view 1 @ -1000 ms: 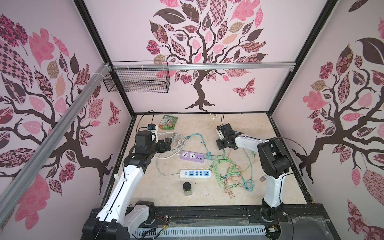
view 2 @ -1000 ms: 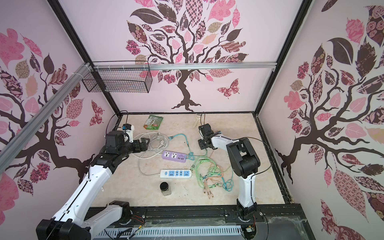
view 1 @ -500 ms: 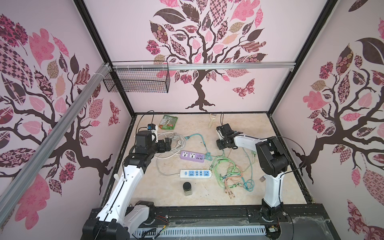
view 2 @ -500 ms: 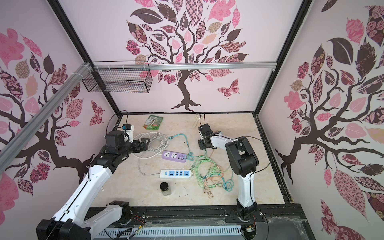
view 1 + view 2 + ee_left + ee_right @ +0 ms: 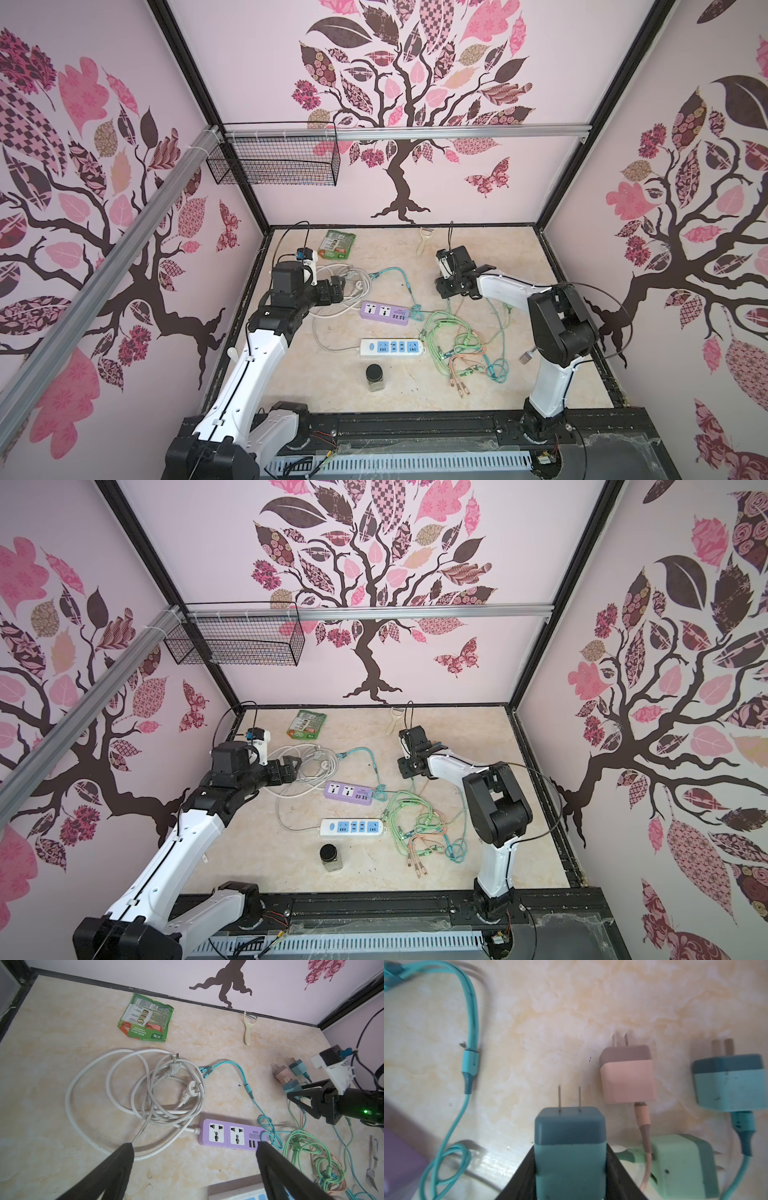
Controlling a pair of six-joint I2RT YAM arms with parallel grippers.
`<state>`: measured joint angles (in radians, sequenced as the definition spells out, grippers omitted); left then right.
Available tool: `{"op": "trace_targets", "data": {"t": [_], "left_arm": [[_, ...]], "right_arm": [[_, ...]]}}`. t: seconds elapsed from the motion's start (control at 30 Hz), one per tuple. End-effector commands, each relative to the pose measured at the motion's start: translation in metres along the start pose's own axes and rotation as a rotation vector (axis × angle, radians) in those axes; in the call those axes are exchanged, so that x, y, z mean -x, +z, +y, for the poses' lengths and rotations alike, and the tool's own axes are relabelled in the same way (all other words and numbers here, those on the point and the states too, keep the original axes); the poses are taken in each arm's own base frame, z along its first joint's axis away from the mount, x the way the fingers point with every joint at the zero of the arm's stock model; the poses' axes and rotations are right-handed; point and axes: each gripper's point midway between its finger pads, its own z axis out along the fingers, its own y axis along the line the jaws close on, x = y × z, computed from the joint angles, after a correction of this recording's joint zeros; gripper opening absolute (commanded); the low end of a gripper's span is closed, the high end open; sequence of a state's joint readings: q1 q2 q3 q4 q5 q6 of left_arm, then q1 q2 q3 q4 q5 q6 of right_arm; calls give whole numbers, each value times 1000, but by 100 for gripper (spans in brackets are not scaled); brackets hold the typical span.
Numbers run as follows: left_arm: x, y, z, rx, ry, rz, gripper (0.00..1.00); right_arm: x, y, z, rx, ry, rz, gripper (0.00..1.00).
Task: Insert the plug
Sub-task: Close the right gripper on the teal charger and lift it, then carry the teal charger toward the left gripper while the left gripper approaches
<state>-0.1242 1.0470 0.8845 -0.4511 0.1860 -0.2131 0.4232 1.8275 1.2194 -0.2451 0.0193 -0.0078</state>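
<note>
In both top views our right end effector (image 5: 442, 287) sits low over the counter (image 5: 519, 257), apart from the purple power strip (image 5: 384, 311), while our left end effector (image 5: 338, 287) hovers near that strip. The left wrist view shows our left jaws spread wide and empty above it. In the right wrist view our right jaws pinch the teal charger plug (image 5: 570, 1147), prongs forward, near a pink charger (image 5: 627, 1080). We judge that its trailing cable could snag, and that the unheld strip could slide under a misaligned push.

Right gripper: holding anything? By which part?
Right gripper is shut on the blue plug, with the jaws on the two sides of its body. Left gripper is open, holding nothing.
</note>
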Motion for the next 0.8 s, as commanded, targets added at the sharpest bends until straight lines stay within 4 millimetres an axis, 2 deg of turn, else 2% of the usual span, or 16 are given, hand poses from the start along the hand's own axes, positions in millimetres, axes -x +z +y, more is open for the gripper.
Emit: {"op": "trace_targets", "data": {"t": [0.0, 0.23, 0.4, 0.53, 0.67, 0.77], "left_arm": [[2, 2, -15, -67, 1, 14, 95], [-8, 6, -56, -153, 79, 71, 96], [-10, 8, -94, -308, 50, 128, 96], [-6, 5, -123, -430, 17, 154, 95], [-9, 3, -154, -486, 67, 201, 95], [-11, 8, -166, -480, 75, 238, 93]], "right_arm": [[27, -41, 7, 34, -12, -99, 30], [34, -80, 24, 138, -36, -179, 28], [37, -115, 36, 213, -56, -274, 28], [33, -138, 50, 303, -79, -347, 28], [26, -160, 63, 382, -108, -412, 29], [22, -171, 72, 434, -138, -453, 29]]}}
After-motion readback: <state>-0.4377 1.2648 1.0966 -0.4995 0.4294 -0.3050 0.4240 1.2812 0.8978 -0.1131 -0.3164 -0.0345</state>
